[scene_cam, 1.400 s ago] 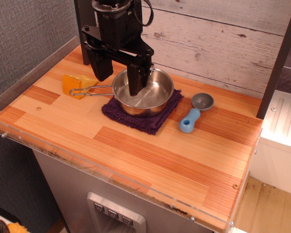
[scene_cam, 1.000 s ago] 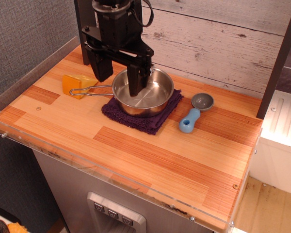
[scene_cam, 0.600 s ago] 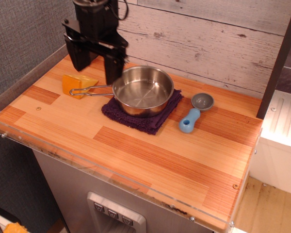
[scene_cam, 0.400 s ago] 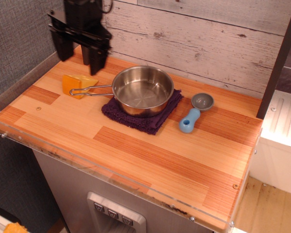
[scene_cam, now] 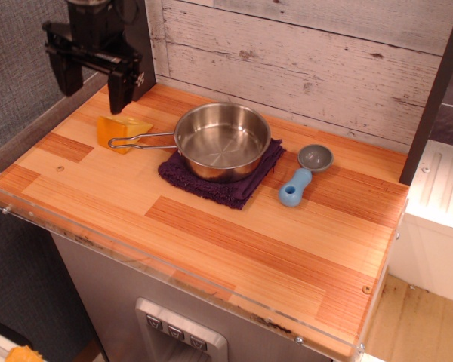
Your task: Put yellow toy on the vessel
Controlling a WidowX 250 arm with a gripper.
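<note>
The yellow toy (scene_cam: pixel 118 130), a small yellow-orange cheese-like wedge, lies on the wooden table (scene_cam: pixel 211 226) at the back left. The tip of the vessel's thin wire handle (scene_cam: pixel 140 139) rests against it. The vessel (scene_cam: pixel 222 140), a round shiny steel saucepan, stands empty on a purple cloth (scene_cam: pixel 219 181) in the middle. My black gripper (scene_cam: pixel 92 89) hangs above the table's back left corner, up and to the left of the toy. Its two fingers are spread apart and hold nothing.
A grey scoop with a blue handle (scene_cam: pixel 303 175) lies right of the pan. A grey plank wall (scene_cam: pixel 325 60) runs along the back and a grey panel (scene_cam: pixel 23 68) along the left. A dark post (scene_cam: pixel 434 90) stands at the right.
My gripper has moved left from over the pan to above the table's back left corner, sinking a little, still open. The toy, pan and scoop have not moved.
</note>
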